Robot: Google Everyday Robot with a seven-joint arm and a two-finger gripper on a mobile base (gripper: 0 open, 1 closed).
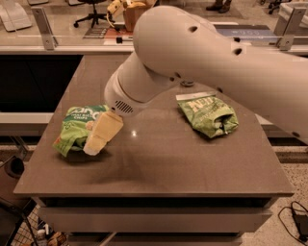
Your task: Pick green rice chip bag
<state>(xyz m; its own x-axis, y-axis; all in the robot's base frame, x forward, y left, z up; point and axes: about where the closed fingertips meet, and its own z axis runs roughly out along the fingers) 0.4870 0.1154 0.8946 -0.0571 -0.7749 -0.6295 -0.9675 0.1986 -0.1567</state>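
Note:
The green rice chip bag (74, 127) lies flat at the left of the brown table (159, 168). It is bright light-green with white rounded lettering. My gripper (98, 139) reaches down from the big white arm (192, 53) and sits over the bag's right edge, covering part of it. Only its pale cream outer side shows. An olive-green bag (208, 114) with a silver top strip lies at the right of the table, apart from the gripper.
A glass-railed ledge (57, 45) runs behind the table. A brown paper bag (134, 12) and an office chair (91, 12) stand beyond it. Cables (296, 218) lie on the floor at lower right.

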